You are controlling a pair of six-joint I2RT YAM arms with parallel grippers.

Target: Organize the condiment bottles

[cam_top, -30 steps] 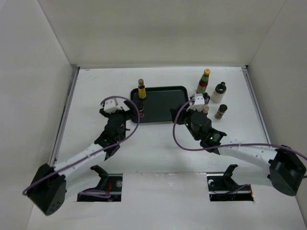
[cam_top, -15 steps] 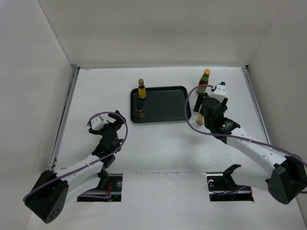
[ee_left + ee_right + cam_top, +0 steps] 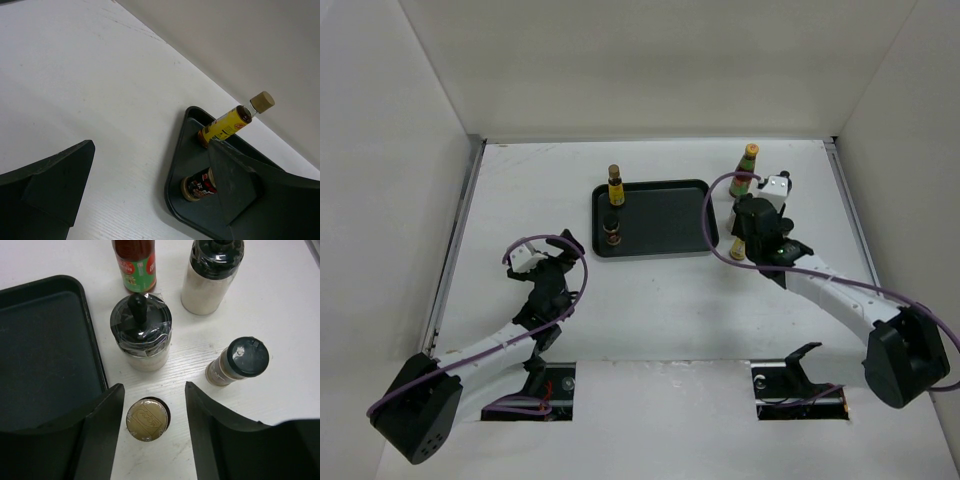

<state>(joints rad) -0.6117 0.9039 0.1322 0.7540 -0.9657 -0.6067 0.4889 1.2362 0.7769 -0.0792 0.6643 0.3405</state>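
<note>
In the right wrist view my right gripper (image 3: 154, 396) stands open astride a gold-capped bottle (image 3: 147, 419), with a gap on each side of the cap. Beyond it stand a pale shaker (image 3: 141, 332) with a black lid, a red-necked bottle (image 3: 134, 265), a white black-capped bottle (image 3: 212, 275) and a short spice jar (image 3: 239, 361). From above, the right gripper (image 3: 742, 238) hangs over this group, right of the black tray (image 3: 660, 215). In the tray stand a yellow-labelled bottle (image 3: 615, 186) and a short dark jar (image 3: 611, 228). My left gripper (image 3: 535, 262) is open and empty, near-left of the tray.
The tray's raised rim (image 3: 92, 340) runs close to the left of the right gripper's left finger (image 3: 102, 425). The left wrist view looks past the tray's corner (image 3: 180, 150) to the two bottles inside. White walls enclose the table on three sides.
My left gripper has drawn back from the tray toward the near left, leaving the short dark jar standing there. My right gripper has swung right, over the bottle group.
</note>
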